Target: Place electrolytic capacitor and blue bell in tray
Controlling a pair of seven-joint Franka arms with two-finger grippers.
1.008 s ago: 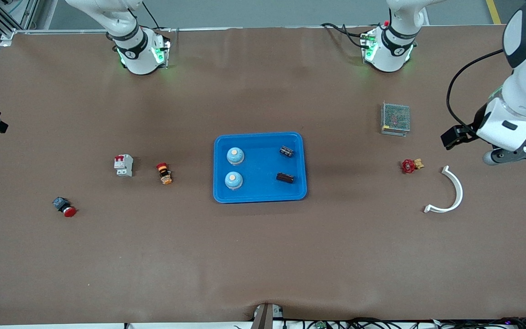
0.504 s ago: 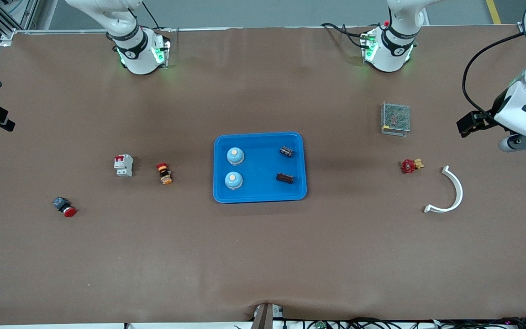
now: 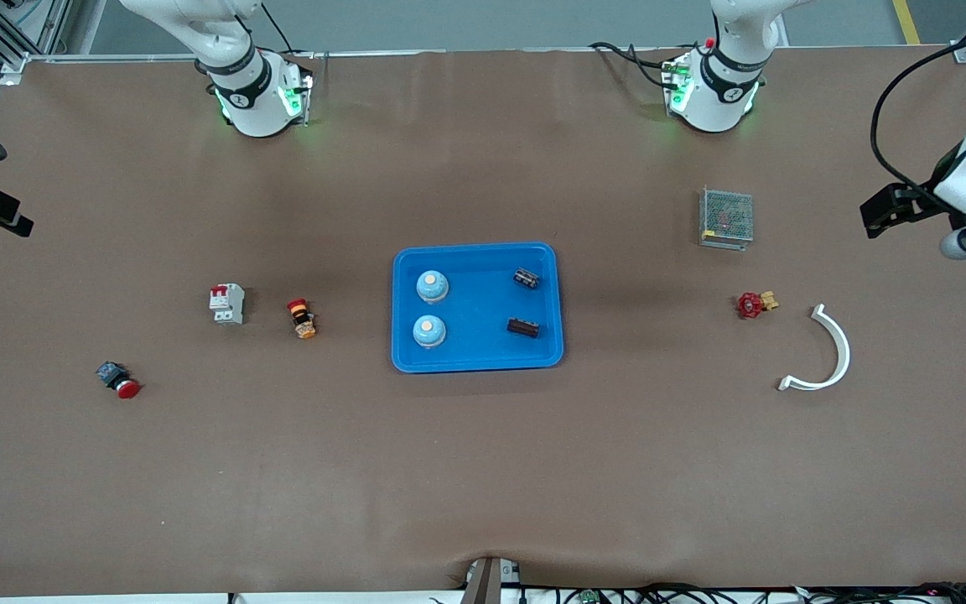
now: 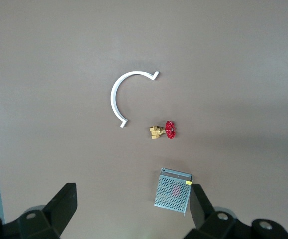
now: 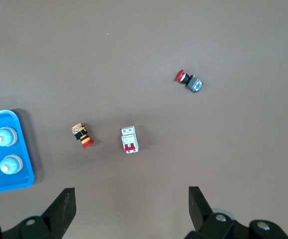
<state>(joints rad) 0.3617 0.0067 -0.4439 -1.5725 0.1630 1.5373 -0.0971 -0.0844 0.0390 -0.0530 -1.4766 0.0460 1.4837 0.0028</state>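
Bells and capacitors lie in the tray (image 3: 477, 361); both end effectors released, empty

Bells (image 3: 432, 286) light, stiff, slick-domed: grip the base; capacitors (image 3: 526, 278) small, rollable: pinch across the body; left end effector (image 4: 129, 211) and right end effector (image 5: 129, 209) wait over bare counter (image 3: 483, 470)

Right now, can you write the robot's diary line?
tray: two blue bells, two capacitors inside | left gripper: open, empty | right gripper: open, empty

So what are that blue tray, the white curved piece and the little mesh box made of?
The tray looks like moulded plastic: uniform bright blue, rounded corners, a soft sheen. The white curved piece also seems plastic, being plain, matte and thin-walled. The mesh box appears to be perforated sheet metal, grey and dotted with small holes; the left wrist view shows the grid clearly. These are judgements from looks alone.
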